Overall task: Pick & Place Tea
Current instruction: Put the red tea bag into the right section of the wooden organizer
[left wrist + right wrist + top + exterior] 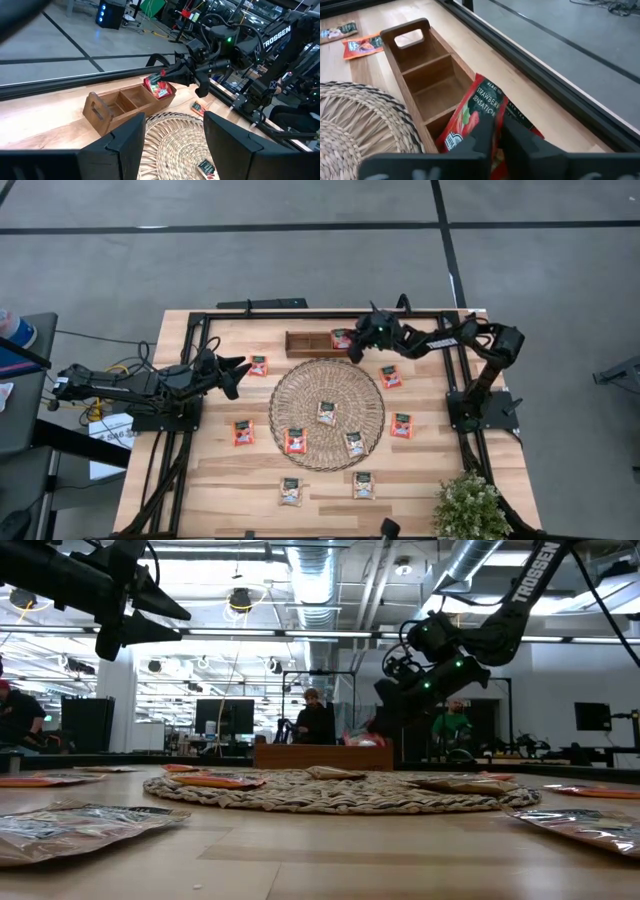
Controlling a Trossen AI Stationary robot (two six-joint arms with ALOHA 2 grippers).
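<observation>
a: start at your left. the left claw (243, 373) hangs above the counter (215, 480) just beside the round woven mat (327, 413), fingers spread wide, nothing between them. a red-orange sachet (259, 365) lies just past its tips.

b: and what can't you make out from there?

a: in the left wrist view your own two fingers (127, 142) cover the near part of the mat, so any sachets under them are hidden. in the low view the sachets on the mat are only thin edges.

b: middle of the counter?

a: three sachets sit on the mat, one red-orange (294, 440), two pale (327, 412). more lie on bare wood around it, with open room between them. the front edge holds two pale sachets (291, 491) and a plant (469, 508) at the right corner.

b: now your right side.

a: the right claw (352, 345) is at the end compartment of the wooden tray (305, 343), pinching a red strawberry sachet (470, 117) that stands tilted in that compartment. its lower end is hidden by the fingers (485, 135), so you cannot tell whether it touches the tray floor. the other two compartments look bare.
</observation>
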